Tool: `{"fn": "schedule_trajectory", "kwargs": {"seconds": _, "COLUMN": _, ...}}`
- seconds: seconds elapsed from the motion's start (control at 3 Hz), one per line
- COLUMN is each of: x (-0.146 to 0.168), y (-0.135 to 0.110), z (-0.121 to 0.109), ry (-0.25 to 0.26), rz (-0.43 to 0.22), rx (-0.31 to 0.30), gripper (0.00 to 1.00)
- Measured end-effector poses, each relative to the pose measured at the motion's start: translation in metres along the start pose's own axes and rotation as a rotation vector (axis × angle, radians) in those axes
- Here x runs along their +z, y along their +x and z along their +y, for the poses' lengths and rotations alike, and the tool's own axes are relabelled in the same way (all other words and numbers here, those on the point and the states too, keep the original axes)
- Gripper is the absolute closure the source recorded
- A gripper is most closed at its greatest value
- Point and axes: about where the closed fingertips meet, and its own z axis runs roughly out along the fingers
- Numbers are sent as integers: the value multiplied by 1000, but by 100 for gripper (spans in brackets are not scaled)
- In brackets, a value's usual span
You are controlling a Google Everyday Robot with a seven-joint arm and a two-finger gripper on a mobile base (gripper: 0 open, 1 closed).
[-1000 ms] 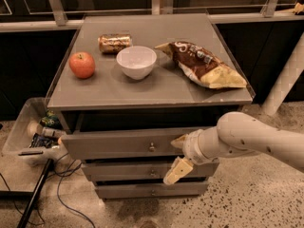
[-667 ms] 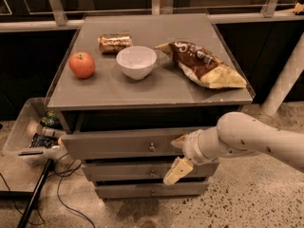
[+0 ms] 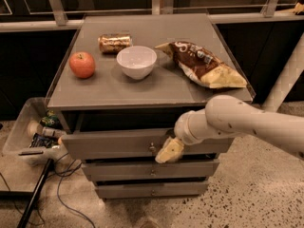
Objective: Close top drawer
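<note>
Reaching in from the right, the robot's cream two-finger gripper (image 3: 167, 147) sits low against the wide grey wooden top drawer (image 3: 114, 144), just right of its small round metal knob (image 3: 152, 148); its jaws look parted and hold nothing, a sensible pose for a flat push rather than a pull; the drawer stands part-way out beneath the grey cabinet top (image 3: 142, 91), a dark gap showing above its front; a red apple (image 3: 82, 64), gold can on its side (image 3: 114, 42), white bowl (image 3: 136, 61) and brown crisp bag (image 3: 204, 65) rest above, so a gentle shove seems wise.
</note>
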Motion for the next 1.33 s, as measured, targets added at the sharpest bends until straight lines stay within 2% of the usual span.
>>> {"fn": "schedule_trajectory", "kwargs": {"seconds": 0.33, "x": -11, "y": -5, "z": -27, "ry": 92, "rz": -29, "rx": 23, "gripper": 0}}
{"fn": "schedule_trajectory", "kwargs": {"seconds": 0.67, "x": -10, "y": -7, "z": -25, "ry": 79, "rz": -32, "rx": 20, "gripper": 0}}
{"fn": "schedule_trajectory", "kwargs": {"seconds": 1.0, "x": -22, "y": 10, "z": -13, "ry": 42, "rz": -19, "rx": 18, "gripper": 0}}
{"fn": "schedule_trajectory", "kwargs": {"seconds": 1.33, "x": -63, "y": 57, "z": 17, "ry": 24, "rz": 24, "rx": 44, "gripper": 0}}
